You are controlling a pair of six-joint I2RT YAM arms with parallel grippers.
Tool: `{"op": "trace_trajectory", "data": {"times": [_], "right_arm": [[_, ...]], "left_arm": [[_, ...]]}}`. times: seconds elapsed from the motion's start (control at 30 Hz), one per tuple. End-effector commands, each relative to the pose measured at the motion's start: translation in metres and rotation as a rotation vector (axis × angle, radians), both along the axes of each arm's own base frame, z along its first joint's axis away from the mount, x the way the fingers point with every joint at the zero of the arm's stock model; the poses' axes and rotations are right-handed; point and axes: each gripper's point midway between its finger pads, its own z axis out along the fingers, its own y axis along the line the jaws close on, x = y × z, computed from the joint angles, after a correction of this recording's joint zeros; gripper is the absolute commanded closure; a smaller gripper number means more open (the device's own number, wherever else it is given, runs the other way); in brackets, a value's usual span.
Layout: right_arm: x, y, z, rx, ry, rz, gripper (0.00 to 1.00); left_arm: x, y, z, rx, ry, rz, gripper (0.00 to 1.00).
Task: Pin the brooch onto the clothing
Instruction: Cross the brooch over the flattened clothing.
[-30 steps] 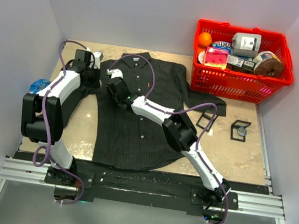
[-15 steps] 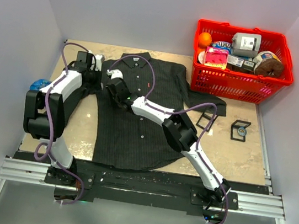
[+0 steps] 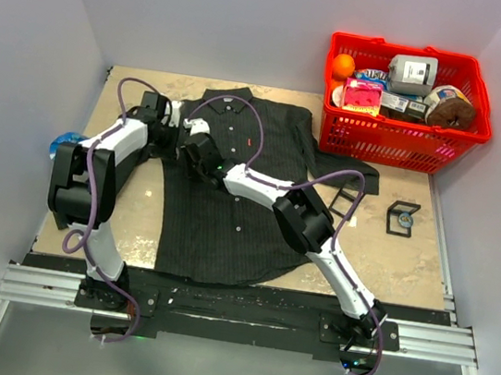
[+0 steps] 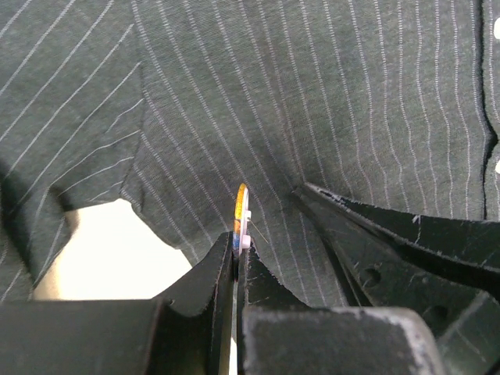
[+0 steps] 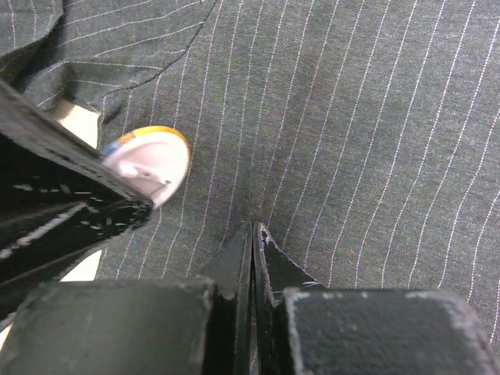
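You will find the left gripper point(image 4: 237, 248) closed tight on the brooch point(image 4: 241, 209), holding it edge-on and upright by its lower rim, close over the shirt point(image 4: 328, 94); whether the brooch touches the cloth cannot be told. In the right wrist view the brooch point(image 5: 148, 162) shows a pale back with an orange and blue rim. Just beside it, the right gripper point(image 5: 254, 233) has its jaws pressed together on a small raised ridge of the shirt cloth. Note that each gripper's black fingers crowd into the other wrist camera's view, so the two work nearly tip to tip. In the top view both grippers meet on the upper left part of the shirt point(image 3: 227, 222), below the collar and beside the sleeve seam, where a patch of bare table point(image 4: 101, 242) shows between sleeve and body. The shirt lies flat and front-up in the middle of the table, with one sleeve stretched out to the right. Near that sleeve stand two small black frames point(image 3: 403, 216), and a blue object point(image 3: 66, 141) sits at the left edge. At the far right corner a red basket point(image 3: 387, 143) holds an orange point(image 3: 343, 66), a pink box point(image 3: 362, 96), a grey container point(image 3: 411, 74) and other packaged goods.
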Motion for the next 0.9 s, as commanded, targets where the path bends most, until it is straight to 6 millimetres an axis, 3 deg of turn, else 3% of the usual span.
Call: {"op": "trace_trajectory", "data": {"times": [0.0, 0.33, 0.67, 0.87], "right_arm": [[0.006, 0.008, 0.056, 0.126, -0.058, -0.001, 1.0], [0.008, 0.002, 0.072, 0.189, -0.089, -0.027, 1.0], [0.008, 0.008, 0.081, 0.236, -0.102, 0.001, 1.0], [0.004, 0.01, 0.088, 0.266, -0.113, 0.02, 1.0]], "left_arm": [[0.015, -0.006, 0.008, -0.007, -0.03, -0.011, 1.0], [0.014, -0.003, -0.003, 0.015, -0.001, 0.002, 1.0], [0.013, -0.017, -0.003, -0.014, 0.003, -0.034, 1.0], [0.013, -0.015, -0.007, 0.006, 0.015, -0.031, 1.0]]}}
